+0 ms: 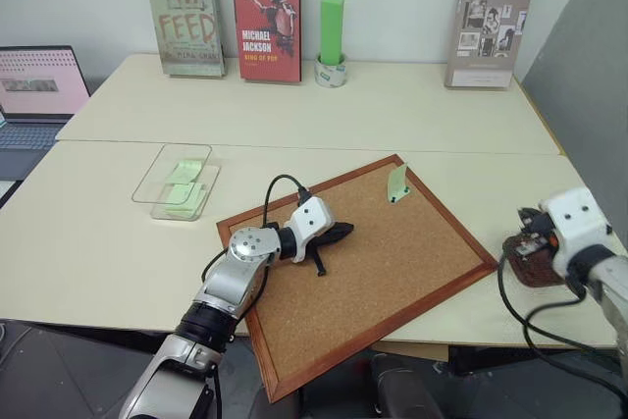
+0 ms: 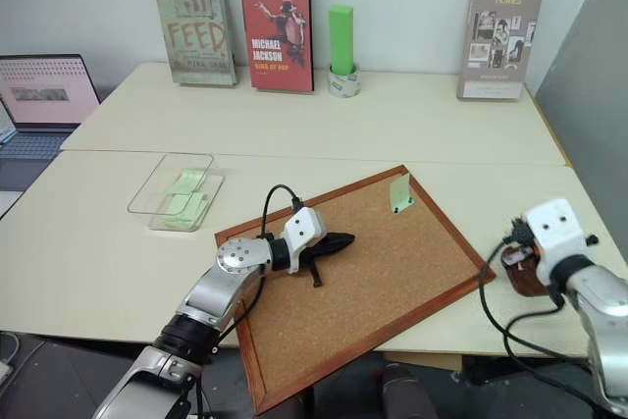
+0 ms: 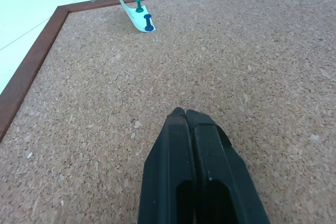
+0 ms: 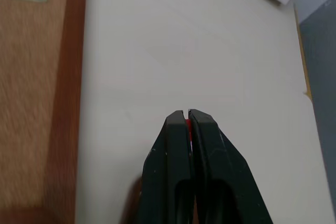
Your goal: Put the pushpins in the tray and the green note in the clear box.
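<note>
Between the right gripper's (image 4: 186, 115) pressed fingers, its wrist view shows a red sliver, seemingly a pushpin (image 4: 188, 125); the left gripper (image 3: 185, 113) is closed empty over the corkboard (image 1: 412, 262); ahead, the green note (image 3: 137, 18) stays pinned by two pins; the tray (image 1: 518, 264) sits under the right hand.

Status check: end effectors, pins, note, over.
Left end effector shut, empty, over corkboard. Right end effector shut on red pushpin near tray. Green note still pinned by two pushpins.

Bright, even light; right wrist view blurred.
</note>
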You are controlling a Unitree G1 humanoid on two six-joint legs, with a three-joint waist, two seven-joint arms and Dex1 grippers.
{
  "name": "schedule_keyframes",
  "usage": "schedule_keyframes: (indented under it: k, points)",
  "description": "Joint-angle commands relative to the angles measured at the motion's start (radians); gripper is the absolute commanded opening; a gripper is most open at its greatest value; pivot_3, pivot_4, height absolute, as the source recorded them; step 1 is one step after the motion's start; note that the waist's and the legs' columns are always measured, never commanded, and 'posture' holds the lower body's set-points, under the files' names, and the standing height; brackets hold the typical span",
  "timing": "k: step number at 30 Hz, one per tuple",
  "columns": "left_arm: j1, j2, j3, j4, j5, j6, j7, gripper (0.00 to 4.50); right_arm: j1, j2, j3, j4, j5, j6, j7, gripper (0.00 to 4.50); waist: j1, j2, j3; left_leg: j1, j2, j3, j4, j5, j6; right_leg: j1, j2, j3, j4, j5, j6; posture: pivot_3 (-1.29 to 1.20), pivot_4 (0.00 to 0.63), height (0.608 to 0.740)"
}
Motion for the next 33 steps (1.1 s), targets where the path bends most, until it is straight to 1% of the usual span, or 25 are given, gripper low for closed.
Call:
schedule_keyframes:
  k: [1, 5, 7, 8, 11, 16, 20, 26, 30, 33]
  points:
    - [0.016, 0.009, -0.021, 0.049, 0.031, 0.009, -0.009, 0.00, 0.041, -0.005, -0.048, -0.043, -0.012, -0.007, -0.005, 0.02, -0.002, 0.001, 0.000, 0.000, 0.000, 0.001, 0.000, 0.000, 0.000, 0.000, 0.000, 0.001, 0.000, 0.000, 0.000, 0.00, 0.150, 0.740]
    - [0.010, 0.005, -0.025, 0.057, 0.032, 0.007, -0.011, 0.00, 0.050, -0.007, -0.053, -0.012, -0.032, -0.002, -0.027, 0.02, -0.003, 0.000, 0.000, 0.001, 0.000, 0.002, 0.000, 0.000, 0.000, 0.000, -0.001, 0.001, -0.001, 0.000, 0.000, 0.00, 0.150, 0.740]
    - [0.009, 0.004, -0.027, 0.058, 0.032, 0.006, -0.012, 0.00, 0.054, -0.014, -0.046, 0.004, -0.047, -0.001, -0.035, 0.46, -0.002, 0.000, 0.000, 0.001, 0.000, 0.002, 0.000, 0.000, 0.000, 0.000, -0.001, 0.001, -0.002, 0.000, 0.000, 0.00, 0.150, 0.740]
    - [0.009, 0.003, -0.028, 0.058, 0.033, 0.006, -0.011, 0.00, 0.058, -0.018, -0.044, 0.012, -0.053, 0.001, -0.037, 0.53, -0.001, 0.000, 0.000, 0.001, 0.000, 0.002, 0.000, 0.000, 0.000, 0.000, -0.001, 0.001, -0.002, 0.000, 0.000, 0.00, 0.150, 0.740]
    - [0.009, 0.002, -0.028, 0.059, 0.033, 0.005, -0.013, 0.00, 0.063, -0.016, -0.043, 0.028, -0.059, 0.014, -0.039, 1.22, 0.001, 0.001, 0.000, 0.000, 0.000, 0.002, -0.001, 0.000, 0.000, 0.000, -0.001, 0.001, -0.004, 0.000, 0.000, 0.00, 0.150, 0.740]
    - [0.009, 0.002, -0.026, 0.063, 0.035, 0.002, -0.015, 0.00, 0.059, -0.004, -0.044, 0.030, -0.045, 0.037, -0.033, 2.17, 0.001, 0.001, -0.001, -0.001, 0.000, 0.002, -0.002, 0.000, 0.000, 0.001, -0.001, 0.000, -0.008, 0.000, 0.000, 0.00, 0.150, 0.740]
    - [0.010, 0.001, -0.026, 0.064, 0.036, 0.001, -0.016, 0.00, 0.062, -0.001, -0.046, 0.029, -0.036, 0.052, -0.024, 3.04, 0.001, 0.001, -0.001, -0.002, 0.000, 0.002, -0.003, 0.000, 0.000, 0.001, -0.001, 0.001, -0.010, 0.000, 0.001, 0.00, 0.150, 0.740]
    - [0.010, 0.001, -0.026, 0.065, 0.037, -0.003, -0.019, 0.00, 0.060, 0.022, -0.060, 0.027, -0.003, 0.068, -0.012, 3.04, 0.001, 0.001, -0.001, -0.002, 0.000, 0.002, -0.003, 0.000, 0.000, 0.001, -0.001, 0.000, -0.010, 0.000, 0.001, 0.00, 0.150, 0.740]
    - [0.012, 0.004, -0.026, 0.066, 0.038, -0.007, -0.019, 0.00, 0.049, 0.052, -0.095, 0.020, 0.046, 0.091, -0.012, 3.04, 0.001, 0.001, -0.001, -0.002, 0.000, 0.002, -0.003, 0.000, 0.000, 0.001, -0.001, 0.000, -0.010, 0.000, 0.001, 0.00, 0.150, 0.740]
    - [0.014, 0.005, -0.026, 0.064, 0.039, -0.008, -0.020, 0.00, 0.046, 0.051, -0.114, 0.025, 0.059, 0.092, -0.015, 3.04, 0.001, 0.001, -0.001, -0.002, 0.000, 0.002, -0.003, 0.000, 0.000, 0.002, -0.001, 0.000, -0.010, 0.000, 0.001, 0.00, 0.150, 0.740]
